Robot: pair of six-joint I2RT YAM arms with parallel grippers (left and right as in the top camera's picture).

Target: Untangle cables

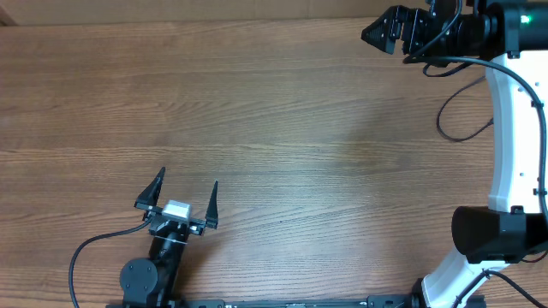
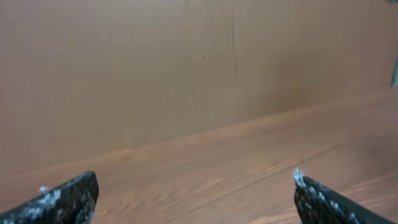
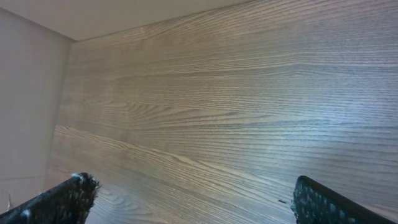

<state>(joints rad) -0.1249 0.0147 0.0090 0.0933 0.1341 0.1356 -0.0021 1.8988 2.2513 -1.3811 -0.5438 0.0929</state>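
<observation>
Jaws spread wide on the left gripper (image 1: 187, 185), near edge of the table (image 1: 282, 128); right gripper (image 1: 378, 32), far corner, spread too.

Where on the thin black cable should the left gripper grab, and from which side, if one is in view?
None to grip: the only thin black cables in view are the arms' own wiring, so no part or side can be chosen. The left gripper and right gripper stand open and empty over the brown wooden table.

You see the left gripper (image 2: 196, 198) spread wide (fingertips (image 2: 68, 199) speckled white) over the wooden table (image 2: 249, 155), blurred brown backdrop (image 2: 124, 62) behind
</observation>
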